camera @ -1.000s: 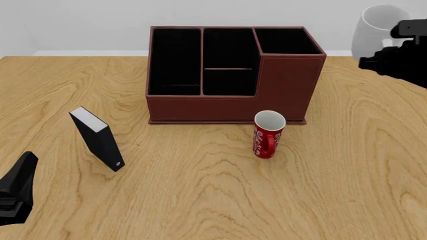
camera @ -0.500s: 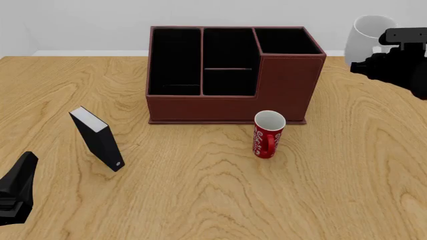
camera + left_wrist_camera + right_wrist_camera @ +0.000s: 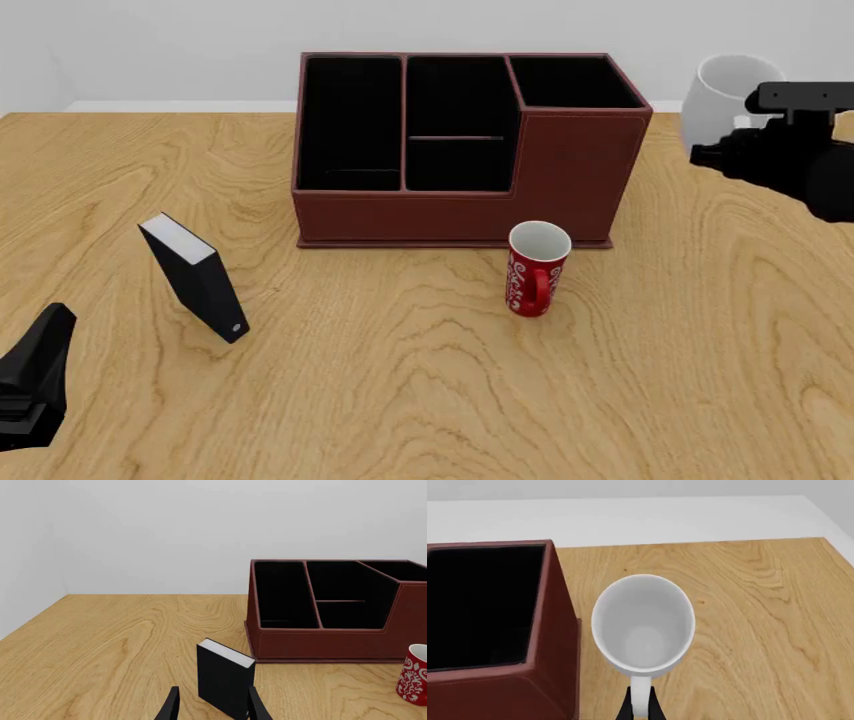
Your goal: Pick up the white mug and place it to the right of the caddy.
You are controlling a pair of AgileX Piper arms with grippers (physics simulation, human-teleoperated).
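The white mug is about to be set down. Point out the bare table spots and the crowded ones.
Bare wood lies right of the caddy, under the white mug held by the right gripper. More lies between the black box and the red mug, and left of the caddy. It is tight where the red mug stands just before the caddy's front right corner.

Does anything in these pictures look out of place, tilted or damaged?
Only the small black box stands out: it stands on end on the table, leaning in the front view, at an angle to the caddy. The red mug stands upright; the white mug hangs upright by its handle in the right gripper. No spill or damage shows.
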